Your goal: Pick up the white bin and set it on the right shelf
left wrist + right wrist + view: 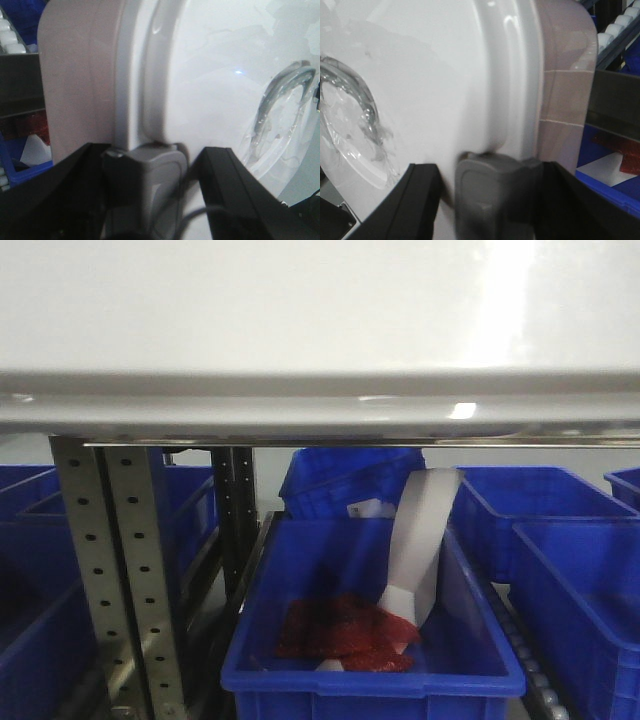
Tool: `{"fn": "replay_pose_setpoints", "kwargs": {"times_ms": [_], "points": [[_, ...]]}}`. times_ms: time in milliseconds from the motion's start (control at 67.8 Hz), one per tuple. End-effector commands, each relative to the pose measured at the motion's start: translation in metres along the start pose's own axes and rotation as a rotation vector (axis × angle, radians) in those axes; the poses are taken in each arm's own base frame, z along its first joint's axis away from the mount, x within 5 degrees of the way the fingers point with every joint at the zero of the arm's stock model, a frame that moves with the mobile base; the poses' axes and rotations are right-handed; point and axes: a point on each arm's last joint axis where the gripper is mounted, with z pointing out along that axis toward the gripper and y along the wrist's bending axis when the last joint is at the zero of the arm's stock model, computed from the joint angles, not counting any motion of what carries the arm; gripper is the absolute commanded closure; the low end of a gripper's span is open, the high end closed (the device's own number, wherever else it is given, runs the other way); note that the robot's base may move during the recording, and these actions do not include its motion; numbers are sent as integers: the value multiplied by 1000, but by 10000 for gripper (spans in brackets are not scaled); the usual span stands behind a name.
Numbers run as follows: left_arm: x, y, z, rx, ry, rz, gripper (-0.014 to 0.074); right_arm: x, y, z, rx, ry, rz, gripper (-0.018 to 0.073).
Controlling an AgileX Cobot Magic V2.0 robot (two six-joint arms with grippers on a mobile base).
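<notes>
Front view: the white bin (320,330) fills the frame from 9 through 12 to 3 o'clock, with its glossy lid facing the camera. Its thick rim (320,412) runs as a level band across the middle. Below the rim, at 8 o'clock, stand the perforated upright posts (105,570) of the steel rack shelf. Whether the bin touches the rack cannot be told. At 6 o'clock an open blue bin (370,680) holds a red packet (340,630) and a white strip (420,540) leaning against its rear wall. More blue bins lie at 3, 4 and 9 o'clock.

Left wrist view: the left gripper (145,170) is clamped on the white bin's rim at 6 o'clock. One grey pad (150,195) presses on the lid edge, and its partner is hidden behind the rim. The pinkish translucent wall (75,85) is at 10 o'clock and the recessed handle (282,95) at 3 o'clock. White rollers (12,40) show at 10 o'clock, beyond the wall.

Right wrist view: the right gripper (495,170) is likewise closed on the rim at 6 o'clock, with a single grey pad (495,200) visible. The bin's wall stands at 2 o'clock and a second handle recess (355,100) at 9 o'clock. A blue bin holding red and white contents lies at 4 o'clock.
</notes>
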Motion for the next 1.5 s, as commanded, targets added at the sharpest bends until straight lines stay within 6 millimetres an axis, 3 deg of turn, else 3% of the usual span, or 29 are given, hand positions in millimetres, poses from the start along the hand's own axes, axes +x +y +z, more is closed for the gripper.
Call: {"fn": "replay_pose_setpoints", "kwargs": {"times_ms": [0, 1490], "points": [[-15, -21, -6, 166, -102, -44, 357, -14, 24, -6, -194, -91, 19, 255], [-19, -19, -7, 155, -138, -56, 357, -14, 24, -6, -193, -92, 20, 255]]}}
